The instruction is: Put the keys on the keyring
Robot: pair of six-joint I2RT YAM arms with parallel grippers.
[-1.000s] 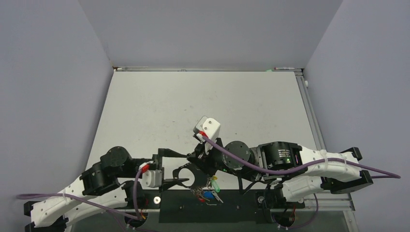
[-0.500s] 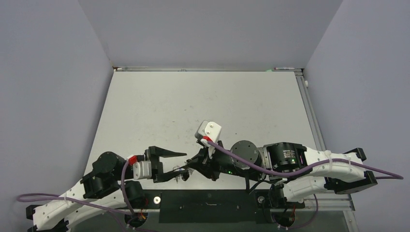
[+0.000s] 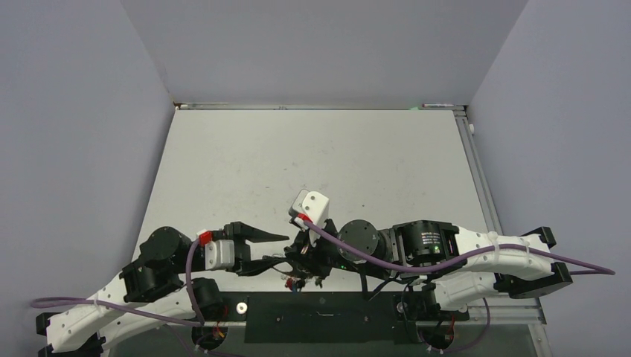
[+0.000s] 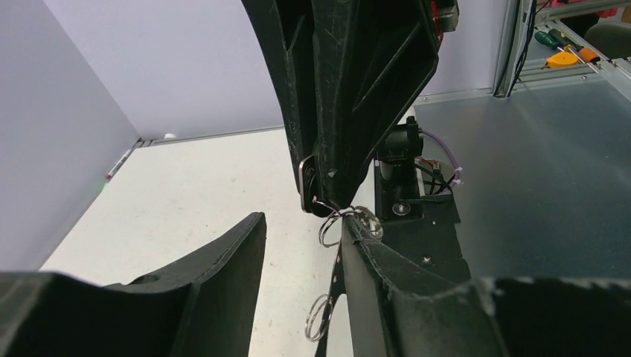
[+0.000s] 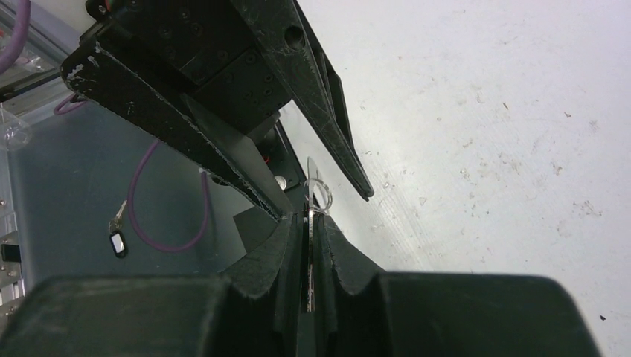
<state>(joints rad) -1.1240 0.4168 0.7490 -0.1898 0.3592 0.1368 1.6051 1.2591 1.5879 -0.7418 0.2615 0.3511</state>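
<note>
Both arms are in tight at the 6 o'clock edge of the tabletop (image 3: 312,156), tips almost nose to nose. The right hand (image 3: 292,259) is pinched fully closed on a thin grey metal rim, edge-on in its own camera, which I take to be the keyring (image 5: 310,249). Dangling from it toward 6 o'clock is a bunch of keys (image 3: 293,281) with a red head showing, so part of the job looks done. The left hand (image 3: 279,250), at 9 o'clock of the right one, stands half open with nothing clamped. Small wire rings (image 4: 356,219) hanging off the keyring just touch the inner edge of one of its fingers (image 4: 387,275). How many keys are threaded I can't count, as the bunch is too small and shadowed. One silvery key (image 5: 117,239) on a black clip sits well apart, out at 9 o'clock in the right wrist view beside a purple cable (image 5: 132,208), so by my reckoning at least that one is left to fetch and thread
</note>
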